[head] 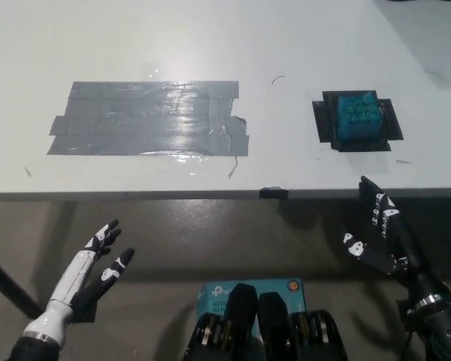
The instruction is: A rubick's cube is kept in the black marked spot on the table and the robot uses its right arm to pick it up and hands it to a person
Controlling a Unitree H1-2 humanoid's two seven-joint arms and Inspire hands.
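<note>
The Rubik's cube, its top face blue-green, sits on the black marked spot at the right of the white table. My black right hand hangs open below the table's front edge, nearer to me than the cube and apart from it. At the lower left, also below the table edge, my white left hand rests open with its fingers spread. Neither hand holds anything.
A wide patch of grey tape covers the table's middle left. A small black clip sits on the front edge. Dark floor lies below the table edge.
</note>
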